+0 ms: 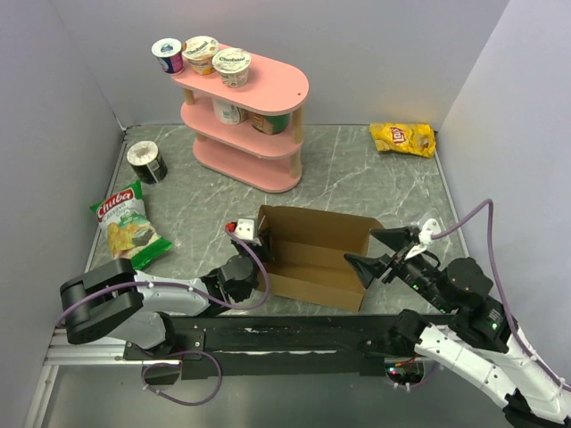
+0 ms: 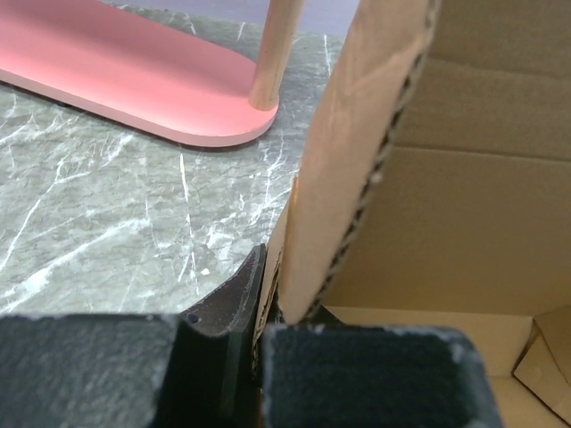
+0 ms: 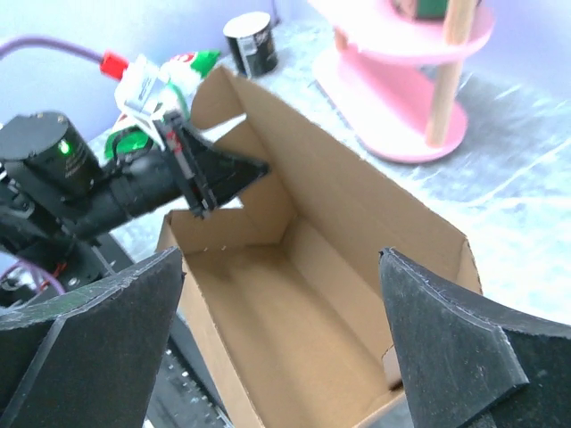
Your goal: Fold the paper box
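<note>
1. The box (image 1: pixel 312 254) stands on the table (image 1: pixel 357 178), a little toward 6 o'clock from the middle, just in front of the 2 arm bases.
2. It is brown cardboard with the top open and the walls raised. Its long side runs from 9 o'clock to 3 o'clock.
3. The left gripper (image 1: pixel 259 236) is at the 9 o'clock end of the box. Its fingers are pressed together on the upright end wall and pinch it, 1 finger outside and 1 inside.
4. In the left wrist view the cut edge of this wall rises from between the pads of the left gripper (image 2: pixel 263 339).
5. The right gripper (image 1: pixel 379 251) is at the 3 o'clock end, with its fingers spread wide. It holds nothing.
6. In the right wrist view the open box (image 3: pixel 294 267) shows between the 2 fingers (image 3: pixel 98 339). I cannot tell if they touch the cardboard.
7. A pink shelf (image 1: pixel 245 116) stands at 11 o'clock from the box, with 3 cups (image 1: pixel 202 55) on its top level.
8. A green bag (image 1: pixel 129 227) lies at 9 o'clock, and a black can (image 1: pixel 146 162) at 10 o'clock.
9. A yellow bag (image 1: pixel 403 138) lies at 1 o'clock, well apart from the box.
</note>
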`<state>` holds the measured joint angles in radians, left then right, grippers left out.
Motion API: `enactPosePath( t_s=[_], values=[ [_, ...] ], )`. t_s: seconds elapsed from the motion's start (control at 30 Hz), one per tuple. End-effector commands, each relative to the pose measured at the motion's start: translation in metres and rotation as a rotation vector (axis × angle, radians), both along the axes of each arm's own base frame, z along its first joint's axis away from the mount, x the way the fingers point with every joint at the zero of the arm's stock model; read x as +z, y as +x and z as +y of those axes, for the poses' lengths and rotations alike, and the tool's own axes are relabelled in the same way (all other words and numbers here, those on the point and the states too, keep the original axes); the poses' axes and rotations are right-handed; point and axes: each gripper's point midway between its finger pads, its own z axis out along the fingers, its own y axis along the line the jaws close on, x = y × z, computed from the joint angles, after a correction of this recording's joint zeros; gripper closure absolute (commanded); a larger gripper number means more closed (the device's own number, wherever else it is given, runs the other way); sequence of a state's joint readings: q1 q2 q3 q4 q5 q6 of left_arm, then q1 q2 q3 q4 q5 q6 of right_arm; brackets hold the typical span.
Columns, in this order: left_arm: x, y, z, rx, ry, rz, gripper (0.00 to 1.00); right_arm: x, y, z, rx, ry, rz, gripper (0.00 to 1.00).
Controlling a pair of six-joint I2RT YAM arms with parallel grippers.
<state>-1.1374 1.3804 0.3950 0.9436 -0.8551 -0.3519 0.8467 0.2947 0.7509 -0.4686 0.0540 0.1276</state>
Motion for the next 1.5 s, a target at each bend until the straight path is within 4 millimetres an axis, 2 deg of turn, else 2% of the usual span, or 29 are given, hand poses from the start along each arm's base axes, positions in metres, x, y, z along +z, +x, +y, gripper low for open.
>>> enactPosePath(
  t_s=[0.0,0.1,0.13,0.17,0.2,0.23,0.27,0.3,0.37,0.4,0.43,0.57,0.67,0.7,0.73,0.97,1.0,1.07,1.2,1.3,1.33,1.4,1.43,1.47],
  values=[
    [-0.065,-0.015,0.018,-0.027,0.255,0.098,0.97,0.021,0.003,-0.014,-0.045,-0.04,-0.076,0.02],
    [-0.061,-0.018,0.019,-0.043,0.245,0.075,0.97,0.048,0.01,-0.01,-0.043,-0.042,-0.169,0.0],
    [-0.062,-0.019,0.02,-0.048,0.249,0.072,0.96,0.048,0.016,0.001,-0.023,-0.084,-0.178,0.0],
    [-0.06,-0.019,0.019,-0.053,0.242,0.065,0.97,0.06,0.018,0.004,-0.016,-0.092,-0.196,0.0],
    [-0.06,-0.02,0.02,-0.057,0.251,0.06,0.97,0.061,0.022,0.009,-0.006,-0.12,-0.198,0.0],
    [-0.062,-0.021,0.021,-0.061,0.257,0.06,0.97,0.052,0.032,0.024,0.027,-0.198,-0.182,0.0],
    [-0.062,-0.021,0.02,-0.063,0.26,0.058,0.97,0.063,0.034,0.029,0.041,-0.208,-0.199,0.0],
    [-0.063,-0.022,0.02,-0.068,0.27,0.056,0.97,0.054,0.043,0.041,0.066,-0.28,-0.19,0.0],
    [-0.063,-0.023,0.022,-0.068,0.278,0.051,0.97,0.056,0.05,0.049,0.087,-0.331,-0.188,0.0],
    [-0.063,-0.024,0.022,-0.068,0.281,0.048,0.97,0.047,0.058,0.056,0.098,-0.387,-0.183,0.0],
    [-0.063,-0.024,0.022,-0.068,0.281,0.046,0.97,0.047,0.058,0.062,0.124,-0.404,-0.187,0.0],
    [-0.059,-0.025,0.022,-0.068,0.279,0.037,0.97,0.026,0.062,0.078,0.213,-0.49,-0.173,0.02],
    [-0.059,-0.026,0.02,-0.076,0.282,0.036,0.97,0.007,0.062,0.087,0.263,-0.527,-0.137,0.13],
    [-0.06,-0.026,0.02,-0.076,0.283,0.037,0.96,0.001,0.06,0.09,0.285,-0.529,-0.125,0.2],
    [-0.061,-0.026,0.02,-0.078,0.288,0.04,0.97,-0.008,0.059,0.091,0.293,-0.541,-0.11,0.23],
    [-0.054,-0.03,0.014,-0.107,0.266,0.038,0.93,-0.036,0.059,0.086,0.272,-0.553,-0.082,0.48],
    [-0.052,-0.03,0.013,-0.115,0.263,0.033,0.93,-0.039,0.06,0.084,0.264,-0.558,-0.082,0.57],
    [-0.047,-0.032,0.012,-0.127,0.245,0.022,0.91,-0.045,0.061,0.081,0.252,-0.569,-0.073,0.64],
    [-0.045,-0.033,0.013,-0.138,0.25,0.017,0.89,-0.049,0.062,0.08,0.24,-0.577,-0.065,0.89],
    [-0.045,-0.035,0.012,-0.15,0.249,0.023,0.81,-0.054,0.063,0.08,0.239,-0.592,-0.058,0.89],
    [-0.045,-0.034,0.012,-0.149,0.248,0.026,0.71,-0.056,0.062,0.08,0.239,-0.596,-0.055,0.89],
    [-0.038,-0.036,0.011,-0.158,0.226,0.021,0.62,-0.058,0.063,0.08,0.231,-0.608,-0.051,0.9],
    [-0.037,-0.037,0.011,-0.166,0.225,0.021,0.5,-0.06,0.062,0.08,0.232,-0.612,-0.051,0.9],
    [-0.029,-0.038,0.011,-0.171,0.206,0.007,0.44,-0.06,0.062,0.079,0.228,-0.615,-0.051,0.91]
  ],
)
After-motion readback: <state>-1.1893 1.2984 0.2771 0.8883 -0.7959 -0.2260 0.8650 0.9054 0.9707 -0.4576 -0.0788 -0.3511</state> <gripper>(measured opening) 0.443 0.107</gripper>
